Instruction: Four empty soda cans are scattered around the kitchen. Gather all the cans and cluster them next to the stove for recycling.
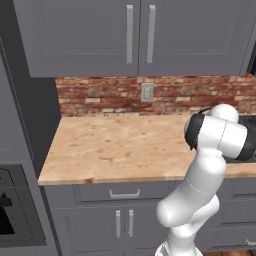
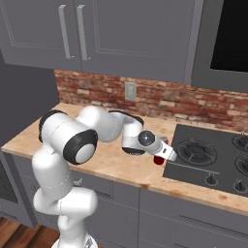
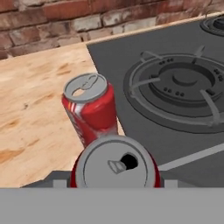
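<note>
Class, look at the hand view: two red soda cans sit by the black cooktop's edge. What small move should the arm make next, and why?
Probably lower the near red soda can between the gripper fingers straight down onto the wooden counter and release. It already sits beside the standing red can, right at the edge of the black gas cooktop.

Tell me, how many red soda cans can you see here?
2. One soda can stands on the counter at the stove's left edge; the nearer can sits between the tool's fingers. Others may be hidden.
</note>
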### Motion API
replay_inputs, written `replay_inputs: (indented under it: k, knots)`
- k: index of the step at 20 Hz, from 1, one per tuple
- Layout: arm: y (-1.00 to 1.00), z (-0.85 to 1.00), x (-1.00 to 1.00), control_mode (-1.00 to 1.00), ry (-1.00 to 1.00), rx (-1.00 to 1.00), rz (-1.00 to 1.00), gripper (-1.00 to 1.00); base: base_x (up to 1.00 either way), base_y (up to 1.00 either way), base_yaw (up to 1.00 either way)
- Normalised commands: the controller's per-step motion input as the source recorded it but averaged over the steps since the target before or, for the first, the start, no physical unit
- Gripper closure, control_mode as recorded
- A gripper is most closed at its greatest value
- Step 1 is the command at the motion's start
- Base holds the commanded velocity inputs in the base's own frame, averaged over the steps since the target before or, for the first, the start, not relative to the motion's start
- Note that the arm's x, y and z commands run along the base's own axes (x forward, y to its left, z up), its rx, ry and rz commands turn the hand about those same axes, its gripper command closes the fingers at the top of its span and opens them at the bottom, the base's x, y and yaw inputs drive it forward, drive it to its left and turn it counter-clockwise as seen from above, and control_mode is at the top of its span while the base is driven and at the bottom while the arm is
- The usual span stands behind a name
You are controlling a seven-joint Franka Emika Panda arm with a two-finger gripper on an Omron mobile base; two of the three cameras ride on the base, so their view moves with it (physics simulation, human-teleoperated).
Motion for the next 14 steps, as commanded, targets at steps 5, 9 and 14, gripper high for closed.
replay_inputs:
  k: [5, 9, 14]
  knots:
    - [0.00, 0.09, 0.00, -1.00, 0.00, 0.00, 0.00, -1.00, 0.00, 0.00, 0.00]
    - [0.01, 0.44, 0.00, -1.00, 0.00, 0.00, 0.00, -1.00, 0.00, 0.00, 0.00]
    - [0.03, 0.56, 0.00, -1.00, 0.00, 0.00, 0.00, -1.00, 0.00, 0.00, 0.00]
